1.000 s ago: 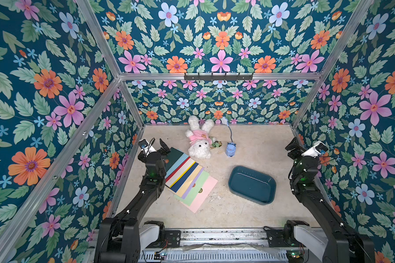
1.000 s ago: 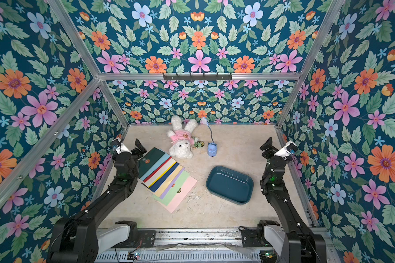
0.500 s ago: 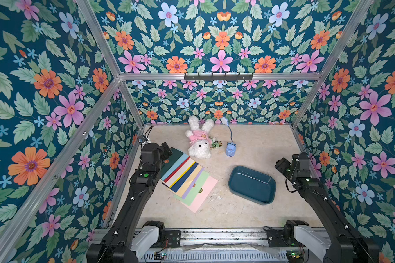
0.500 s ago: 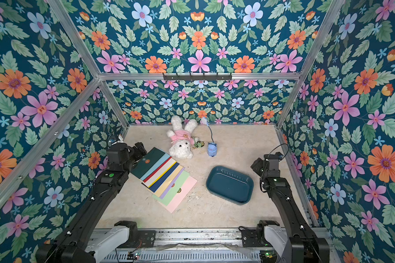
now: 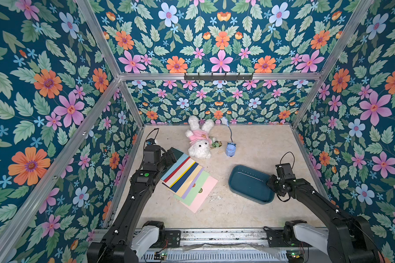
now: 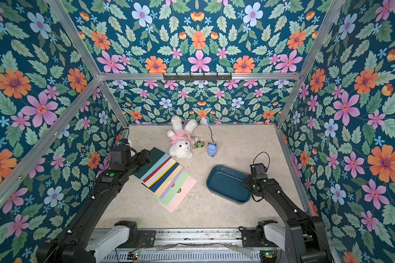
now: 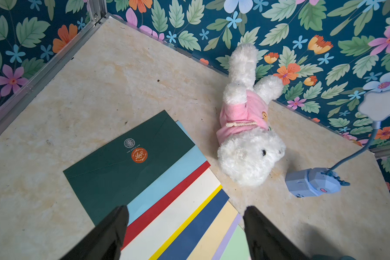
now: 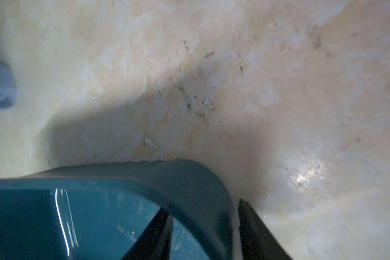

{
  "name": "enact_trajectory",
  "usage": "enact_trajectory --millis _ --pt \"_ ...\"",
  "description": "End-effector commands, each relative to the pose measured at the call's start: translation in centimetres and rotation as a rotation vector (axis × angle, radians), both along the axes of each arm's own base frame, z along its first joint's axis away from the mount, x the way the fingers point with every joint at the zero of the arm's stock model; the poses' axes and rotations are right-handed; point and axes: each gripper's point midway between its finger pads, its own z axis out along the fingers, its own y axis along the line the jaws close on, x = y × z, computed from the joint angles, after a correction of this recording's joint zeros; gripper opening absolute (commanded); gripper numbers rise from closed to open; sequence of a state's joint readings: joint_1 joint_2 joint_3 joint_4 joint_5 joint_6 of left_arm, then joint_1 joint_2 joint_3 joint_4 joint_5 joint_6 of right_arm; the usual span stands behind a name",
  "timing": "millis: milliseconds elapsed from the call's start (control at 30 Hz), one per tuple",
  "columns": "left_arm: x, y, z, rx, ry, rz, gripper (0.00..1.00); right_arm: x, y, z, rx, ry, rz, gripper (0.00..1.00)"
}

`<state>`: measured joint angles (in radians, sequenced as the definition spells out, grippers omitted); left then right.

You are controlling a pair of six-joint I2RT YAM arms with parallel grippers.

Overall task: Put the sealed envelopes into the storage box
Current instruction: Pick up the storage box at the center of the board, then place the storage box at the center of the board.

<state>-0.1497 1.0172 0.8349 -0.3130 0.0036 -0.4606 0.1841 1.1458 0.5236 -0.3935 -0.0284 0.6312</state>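
Note:
The sealed envelopes [image 5: 187, 180] [image 6: 167, 180] lie fanned on the beige floor left of centre, overlapping in several colours. A dark green one [image 7: 122, 166] with an orange seal sticker lies on top at the far end. My left gripper [image 5: 171, 155] [image 6: 146, 156] [image 7: 186, 213] hangs open well above that far end, its fingers spanning several coloured edges and holding nothing. The storage box [image 5: 249, 185] [image 6: 226, 185], a dark teal tub, sits to the right with nothing in it. My right gripper [image 5: 270, 182] [image 6: 246, 182] [image 8: 204, 208] straddles the tub's rim [image 8: 189, 175] at its right end. One finger is inside and one outside, with a thin sliver of floor beside the outer finger.
A white plush rabbit [image 5: 200, 142] in a pink top lies just behind the envelopes, with a small green keychain [image 5: 216, 144] beside it. A light-blue toy [image 5: 230, 150] on a thin stalk stands behind the tub. Floral walls with aluminium rails close in three sides.
The right arm has come down from a raised pose. The left gripper moved over the far end of the envelopes. The right gripper dropped onto the tub's right rim and its jaws narrowed a lot.

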Motion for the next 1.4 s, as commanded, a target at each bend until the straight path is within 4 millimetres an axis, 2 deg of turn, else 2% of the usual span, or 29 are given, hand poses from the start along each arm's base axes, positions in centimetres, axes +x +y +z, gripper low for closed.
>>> enact_trajectory --millis 0,100,233,333,433,533,667,800,933,1000,1133,1233,1300,1367 --pt "-0.1 -0.4 0.1 0.004 0.003 -0.029 0.86 0.1 1.0 0.0 0.029 0.008 0.054 0.35" --pt "-0.1 -0.5 0.0 0.006 0.008 -0.034 0.86 0.9 2.1 0.5 0.054 -0.014 0.124 0.14" --pt "-0.4 -0.5 0.0 0.024 0.015 -0.041 0.85 2.9 3.7 2.2 0.042 -0.057 0.266 0.00" --pt "-0.6 -0.4 -0.1 0.038 0.016 -0.046 0.85 5.0 2.9 3.7 -0.113 -0.053 0.370 0.00" --pt "-0.7 -0.4 -0.2 0.039 0.019 -0.051 0.85 6.3 3.2 4.8 -0.154 -0.059 0.448 0.00" --pt "-0.7 -0.8 -0.5 0.027 0.024 -0.065 0.85 6.8 5.3 5.1 -0.105 -0.115 0.555 0.00" --pt "-1.0 -1.0 -1.3 0.019 0.050 -0.081 0.85 7.0 5.2 3.9 -0.275 -0.068 0.653 0.00" --pt "-1.7 -1.3 -2.9 0.012 0.095 -0.098 0.84 6.9 5.5 2.7 -0.261 -0.029 0.675 0.00" --pt "-2.5 -1.7 -4.3 -0.020 0.130 -0.109 0.84 7.0 4.8 2.3 -0.305 -0.011 0.670 0.00" --pt "-2.8 -1.9 -4.9 -0.036 0.144 -0.115 0.84 7.1 4.7 2.4 -0.310 -0.011 0.663 0.11" --pt "-3.1 -1.9 -5.5 -0.044 0.159 -0.108 0.83 7.5 4.2 3.6 -0.328 -0.032 0.608 0.44" --pt "-2.9 -1.7 -5.7 -0.052 0.167 -0.082 0.80 7.9 4.0 5.6 -0.324 -0.072 0.551 0.51" --pt "-2.7 -2.1 -6.1 -0.085 0.176 -0.083 0.79 8.2 4.0 7.7 -0.306 -0.122 0.497 0.52" --pt "-2.7 -3.1 -6.8 -0.135 0.184 -0.107 0.73 8.4 4.9 10.3 -0.225 -0.202 0.433 0.53"
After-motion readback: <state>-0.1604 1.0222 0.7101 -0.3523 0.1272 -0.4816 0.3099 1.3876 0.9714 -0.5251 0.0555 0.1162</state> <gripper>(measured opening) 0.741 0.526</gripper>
